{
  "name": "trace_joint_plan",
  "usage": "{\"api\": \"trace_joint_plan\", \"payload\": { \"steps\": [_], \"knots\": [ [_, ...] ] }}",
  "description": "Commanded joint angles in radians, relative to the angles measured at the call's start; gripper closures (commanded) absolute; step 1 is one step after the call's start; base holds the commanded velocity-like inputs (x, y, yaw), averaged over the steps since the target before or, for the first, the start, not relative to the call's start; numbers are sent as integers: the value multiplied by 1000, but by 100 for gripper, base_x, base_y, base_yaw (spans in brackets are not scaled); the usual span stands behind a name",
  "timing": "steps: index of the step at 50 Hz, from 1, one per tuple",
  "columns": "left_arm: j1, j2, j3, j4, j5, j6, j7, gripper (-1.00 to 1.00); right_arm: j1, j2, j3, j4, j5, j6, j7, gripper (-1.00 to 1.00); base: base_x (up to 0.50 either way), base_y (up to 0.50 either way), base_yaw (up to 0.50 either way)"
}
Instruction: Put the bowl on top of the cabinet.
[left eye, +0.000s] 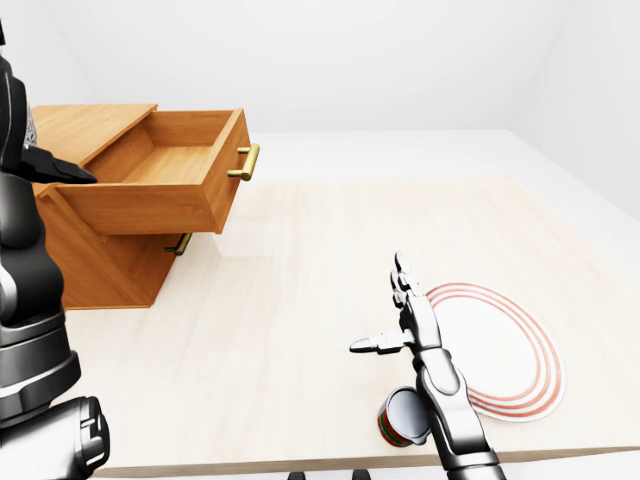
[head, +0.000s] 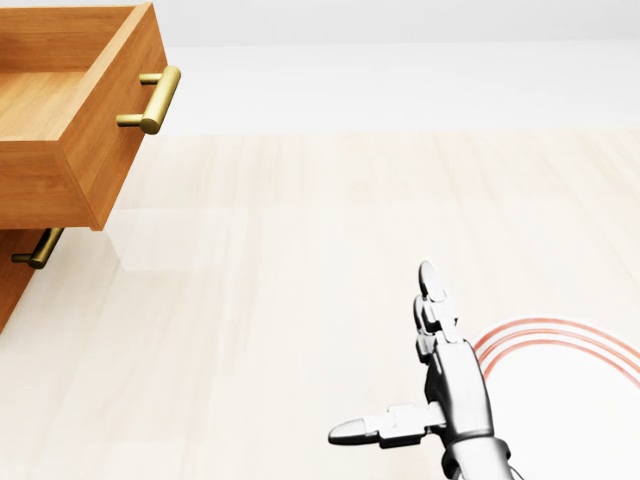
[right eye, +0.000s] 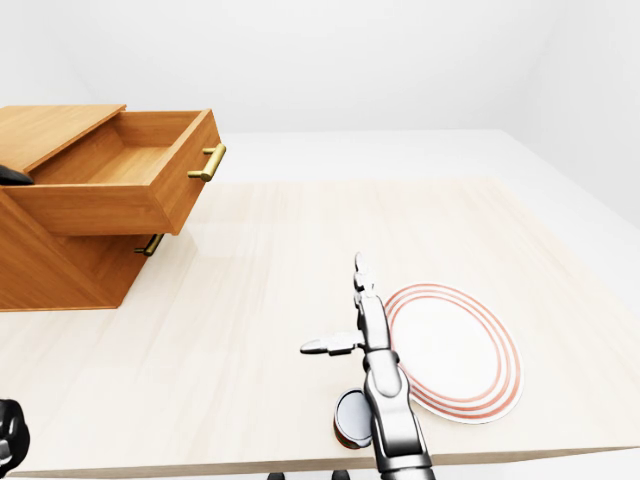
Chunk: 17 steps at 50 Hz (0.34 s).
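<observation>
The plate (left eye: 495, 350) is a shallow white dish with red rings, lying on the table at the lower right of the left-eye view. My right hand (left eye: 378, 305) hovers just left of it, open, with fingers straight and thumb pointing left, holding nothing. The wooden cabinet (left eye: 85, 125) stands at the left; its top drawer (left eye: 170, 165) is pulled out and looks empty. A dark part of my left arm (left eye: 55, 168) reaches over the cabinet's left side, and its fingers do not show clearly.
A small red and green bowl stands upright beside my right wrist, near the table's bottom edge (left eye: 250, 465). A brass handle (left eye: 181, 244) marks a shut lower drawer. Light wooden tabletop stretches between cabinet and bowl.
</observation>
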<state>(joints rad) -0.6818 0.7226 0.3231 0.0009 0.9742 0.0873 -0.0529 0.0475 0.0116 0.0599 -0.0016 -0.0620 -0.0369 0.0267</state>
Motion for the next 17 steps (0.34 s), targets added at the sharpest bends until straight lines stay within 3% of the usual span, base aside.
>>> {"api": "trace_joint_plan", "payload": {
  "steps": [1,9,17],
  "knots": [
    [64,-55,29,-332,42,0,-201,-100,5,0,3,-5,-2,-2,0,-100,0,0,0],
    [96,-113,29,-564,73,0,-371,-100,8,0,4,-11,-3,1,0,-100,0,0,0],
    [104,-145,22,-609,104,0,-400,-100,10,-1,3,-25,-1,10,1,-100,0,0,0]
  ]
}}
